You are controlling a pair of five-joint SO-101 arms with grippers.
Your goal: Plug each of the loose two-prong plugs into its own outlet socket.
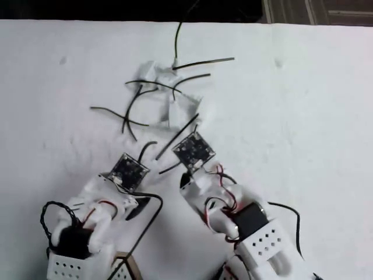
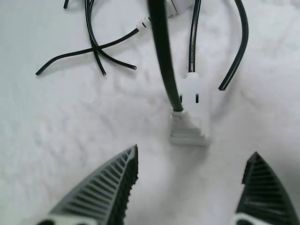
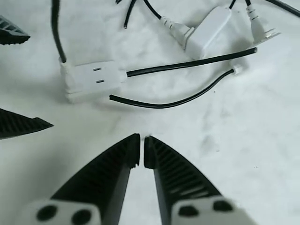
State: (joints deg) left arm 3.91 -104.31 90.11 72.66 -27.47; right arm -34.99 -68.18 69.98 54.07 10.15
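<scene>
Left gripper: your fingers are spread wide and hold nothing, low over the white table.
Outlet socket: it lies flat just beyond those fingers, centred between them, slots up.
Long axis: it runs straight away from the left fingers.
Right gripper: fingers pressed together, empty, right of the socket and apart from it.
Nearer arm: your left, by my judgement.
White plug: farther off among the black cords.

Bright, diffuse overhead light washes the white table almost featureless. The black cables cast only faint, soft shadows; a slightly deeper one hugs the socket block. Beyond the table's far edge, darkness.
</scene>
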